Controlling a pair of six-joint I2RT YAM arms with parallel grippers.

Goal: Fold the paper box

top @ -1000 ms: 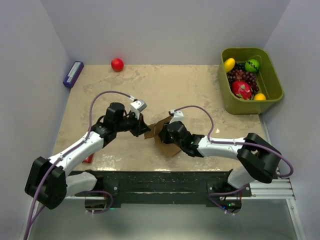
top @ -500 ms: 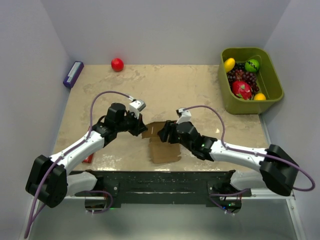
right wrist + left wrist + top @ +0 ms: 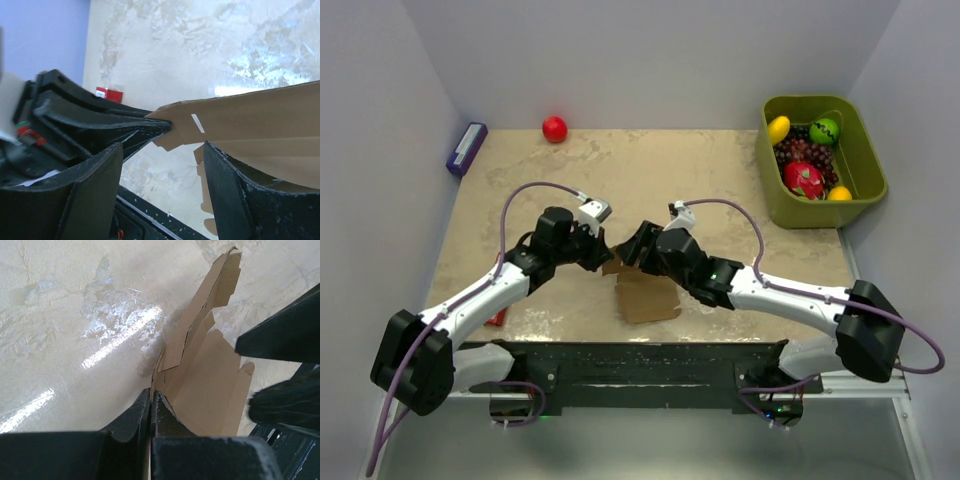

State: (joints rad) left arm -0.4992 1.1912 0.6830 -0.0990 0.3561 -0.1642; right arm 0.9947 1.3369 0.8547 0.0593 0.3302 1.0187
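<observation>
The paper box [image 3: 647,297], a thin brown cardboard blank with creased panels and tabs, lies mostly flat near the table's front middle, its left edge raised. My left gripper [image 3: 608,262] is shut on that raised edge; in the left wrist view the jaws [image 3: 151,396] pinch the cardboard [image 3: 207,382]. My right gripper [image 3: 632,247] hovers open just right of the left one, above the box's far corner. In the right wrist view its fingers [image 3: 95,192] stand wide apart around empty air, with the box [image 3: 255,122] and the left gripper [image 3: 100,125] ahead.
A green bin [image 3: 865,175] of fruit stands at the far right. A red ball [image 3: 554,128] and a purple-blue box [image 3: 466,148] sit along the far left. A flat red packet [image 3: 497,318] lies under the left arm, also seen as the red packet [image 3: 109,93].
My right gripper has opened, let go of the box and shifted left and farther back. The box's panel has dropped flatter onto the table. The left gripper keeps its hold.
</observation>
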